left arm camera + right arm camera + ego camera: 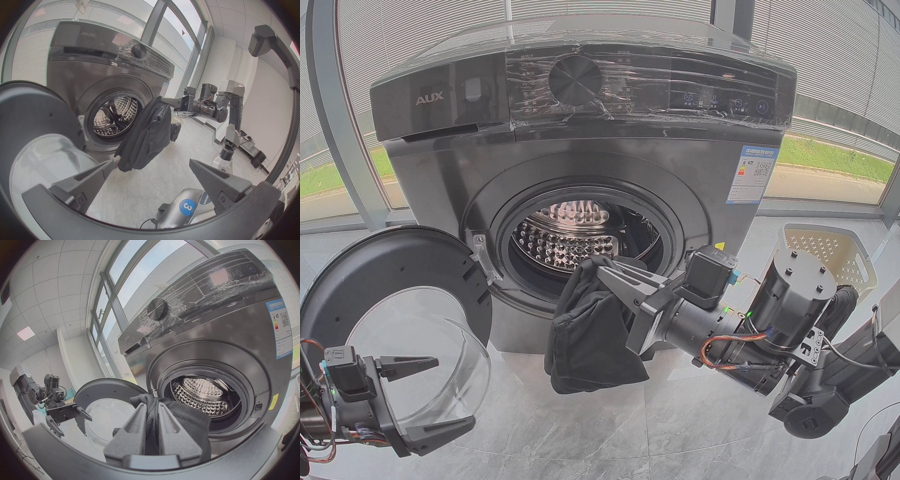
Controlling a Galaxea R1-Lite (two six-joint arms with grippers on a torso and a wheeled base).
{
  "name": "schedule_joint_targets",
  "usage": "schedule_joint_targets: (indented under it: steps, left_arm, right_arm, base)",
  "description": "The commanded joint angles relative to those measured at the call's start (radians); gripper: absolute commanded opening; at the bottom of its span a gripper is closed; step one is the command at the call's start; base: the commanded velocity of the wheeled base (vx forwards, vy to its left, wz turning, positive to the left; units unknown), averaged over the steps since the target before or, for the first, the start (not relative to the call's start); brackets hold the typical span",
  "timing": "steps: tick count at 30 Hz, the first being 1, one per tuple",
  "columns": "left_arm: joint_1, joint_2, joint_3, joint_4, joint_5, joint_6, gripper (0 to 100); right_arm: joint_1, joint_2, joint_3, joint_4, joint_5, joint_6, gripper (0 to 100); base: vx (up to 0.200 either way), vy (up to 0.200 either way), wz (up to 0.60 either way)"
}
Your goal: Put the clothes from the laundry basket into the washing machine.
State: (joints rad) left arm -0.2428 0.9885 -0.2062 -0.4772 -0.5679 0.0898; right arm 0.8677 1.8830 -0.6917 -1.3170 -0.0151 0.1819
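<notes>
A dark garment (587,331) hangs from my right gripper (604,270), which is shut on its top edge just in front of the washing machine's open drum (569,240). The cloth dangles below the door opening, above the floor. In the right wrist view the fingers (170,427) pinch the garment (193,419) with the drum (206,394) behind. The left wrist view shows the garment (147,137) held by the right gripper (162,99). My left gripper (428,397) is open and holds nothing, low at the left beside the swung-open door (394,281). The laundry basket (831,253) stands at the right.
The washing machine (581,144) stands against a glass wall. Its round door (31,125) is swung fully open to the left, close to my left gripper (150,175). Grey tiled floor (581,431) lies in front.
</notes>
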Motion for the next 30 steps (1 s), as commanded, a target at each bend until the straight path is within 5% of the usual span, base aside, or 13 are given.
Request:
schedule_joint_targets:
  steps: [1, 9, 18, 30]
  left_arm:
    - [-0.086, 0.208, -0.002, -0.104, -0.001, -0.001, 100]
    - [-0.205, 0.340, -0.009, -0.189, -0.001, -0.015, 100]
    - [-0.259, 0.481, -0.070, -0.196, -0.004, -0.084, 100]
    - [-0.277, 0.677, -0.062, -0.411, -0.001, -0.116, 100]
  right_arm:
    - [0.004, 0.028, -0.025, -0.001, 0.003, 0.002, 0]
    - [0.002, 0.042, -0.049, 0.001, -0.006, 0.002, 0]
    - [0.001, 0.056, -0.072, -0.001, -0.011, 0.001, 0]
    - [0.004, 0.056, -0.071, -0.011, -0.014, -0.002, 0]
  base:
    - [0.000, 0.000, 0.00]
    - [0.000, 0.000, 0.00]
    - [0.000, 0.000, 0.00]
    - [0.000, 0.000, 0.00]
